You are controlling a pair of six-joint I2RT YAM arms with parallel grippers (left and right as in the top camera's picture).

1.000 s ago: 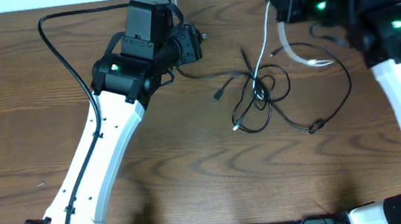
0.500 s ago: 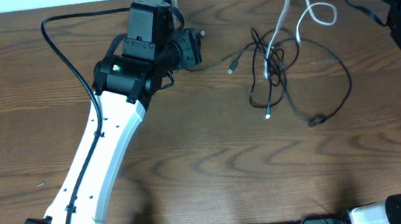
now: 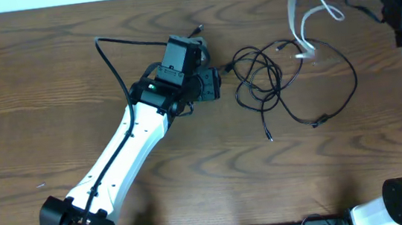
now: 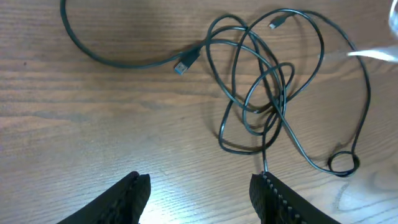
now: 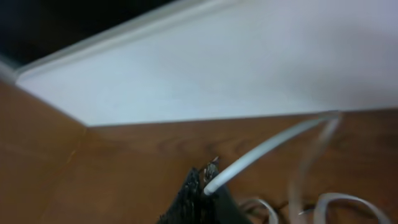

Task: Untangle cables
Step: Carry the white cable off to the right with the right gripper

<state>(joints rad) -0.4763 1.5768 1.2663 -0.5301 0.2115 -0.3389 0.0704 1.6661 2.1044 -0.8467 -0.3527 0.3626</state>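
1. Black cable: lies on the table right of centre as a knot of overlapping loops. One long loop runs out to the right, and a plug end points away on the knot's left.
2. White cable: rises from the upper right edge of the black loops toward the far right corner. Its low end lies against a black loop; whether it is threaded through cannot be told.
3. Right gripper: clenched on the white cable, holding it off the wood near the far edge.
4. Left gripper: jaws parted, grasping nothing, hovering just short of the knot.
5. Table: wood-grain, flat.
6. Handling note: the step appears to be drawing white clear of black.
   - The left gripper likely does not need to come down on the knot's centre and pin it.
   - The right arm should pull slowly along the white cable's own line, or the loops may tighten or drag along.
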